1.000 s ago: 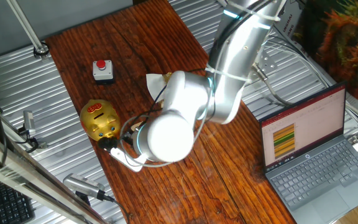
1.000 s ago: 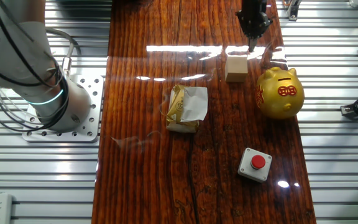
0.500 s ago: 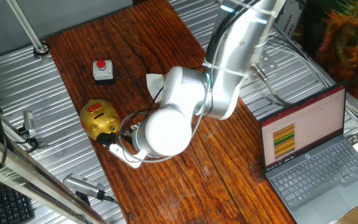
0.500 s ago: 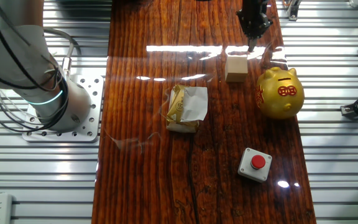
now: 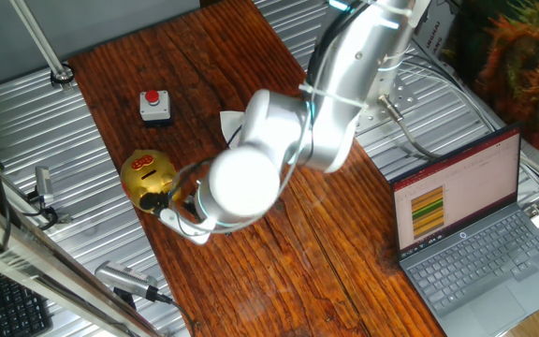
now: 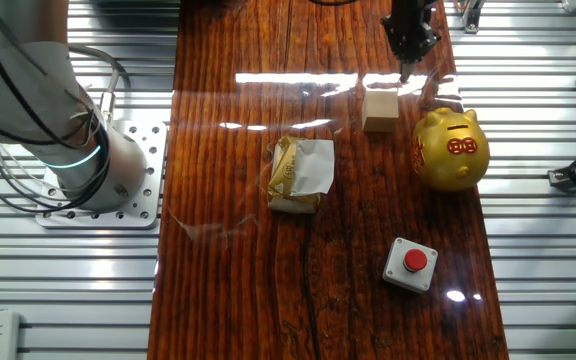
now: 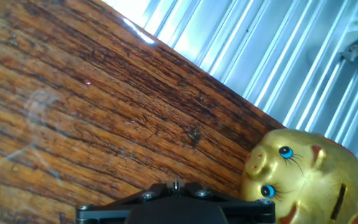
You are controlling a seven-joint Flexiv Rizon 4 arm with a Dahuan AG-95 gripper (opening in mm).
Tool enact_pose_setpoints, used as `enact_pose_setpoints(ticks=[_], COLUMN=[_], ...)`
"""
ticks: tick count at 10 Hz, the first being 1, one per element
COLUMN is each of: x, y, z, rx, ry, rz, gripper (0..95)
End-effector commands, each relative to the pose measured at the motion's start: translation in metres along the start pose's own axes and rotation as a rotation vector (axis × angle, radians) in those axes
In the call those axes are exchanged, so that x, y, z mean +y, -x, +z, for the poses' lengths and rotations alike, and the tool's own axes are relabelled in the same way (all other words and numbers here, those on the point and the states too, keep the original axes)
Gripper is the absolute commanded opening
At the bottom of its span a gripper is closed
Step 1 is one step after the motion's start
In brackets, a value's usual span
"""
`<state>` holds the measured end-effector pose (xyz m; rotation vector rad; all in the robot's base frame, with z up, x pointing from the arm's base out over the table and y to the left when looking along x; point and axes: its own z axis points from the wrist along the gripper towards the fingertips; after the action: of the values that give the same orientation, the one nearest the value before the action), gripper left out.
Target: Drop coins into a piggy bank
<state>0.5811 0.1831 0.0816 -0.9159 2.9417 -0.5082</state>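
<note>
The gold piggy bank (image 5: 148,178) stands near the table's left edge. It also shows in the other fixed view (image 6: 450,150) and at the lower right of the hand view (image 7: 306,180), face toward the camera. My gripper (image 5: 165,200) sits right beside the pig, mostly hidden by the arm. In the other fixed view the gripper (image 6: 405,68) hangs over the table just behind the pale wooden cube (image 6: 380,108). In the hand view the gripper (image 7: 175,186) is shut on a thin dark grey sliver, a coin (image 7: 175,184) seen edge-on.
A red button on a grey box (image 6: 411,263) sits near the back left of the table. A gold-and-white packet (image 6: 301,172) lies mid-table. A laptop (image 5: 466,225) stands open to the right. Ribbed metal surfaces flank the wooden table (image 6: 228,250).
In one fixed view the arm's wrist has shifted slightly. In the other fixed view nothing has visibly moved.
</note>
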Motion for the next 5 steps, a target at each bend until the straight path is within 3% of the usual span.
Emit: enact_pose_setpoints(ticks=[1,4,5], x=[0.0007,0.0007,0.0007], y=[0.0003,0.0003,0.0003], z=[0.0005,0.0005,0.0005], rx=[-0.045,-0.033,-0.013], ry=[0.061,0.064,0.084], rz=[0.037,0.176,0.253], gripper=[0.0,0.0,0.0])
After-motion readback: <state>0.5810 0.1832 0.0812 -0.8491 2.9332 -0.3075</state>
